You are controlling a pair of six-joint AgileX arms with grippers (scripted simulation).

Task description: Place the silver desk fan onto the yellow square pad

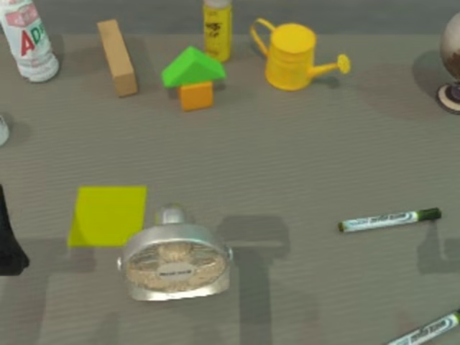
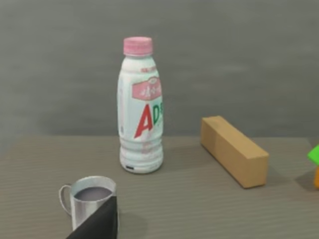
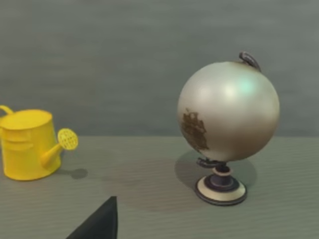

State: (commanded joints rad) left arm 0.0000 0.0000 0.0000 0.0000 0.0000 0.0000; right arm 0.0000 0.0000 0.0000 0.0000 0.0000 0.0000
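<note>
The silver desk fan (image 1: 175,261) stands on the table at the front left of centre, its beige speckled grille facing up toward the top view and its stub (image 1: 170,214) pointing to the back. The yellow square pad (image 1: 108,214) lies flat just left of and behind it; the fan's housing covers the pad's near right corner in the top view. No gripper holds the fan. My left arm (image 1: 8,244) is parked at the left edge, left of the pad. One dark finger (image 2: 102,221) shows with bare table beside it. My right arm is outside the top view; one finger (image 3: 102,224) shows likewise.
Along the back stand a white bottle (image 1: 29,36), a wooden block (image 1: 117,57), a green roof block (image 1: 192,67) on an orange cube (image 1: 196,95), a yellow tube (image 1: 217,29), a yellow watering can (image 1: 291,56) and a globe (image 3: 227,119). A metal cup (image 2: 89,199) stands left; two markers (image 1: 388,220) lie right.
</note>
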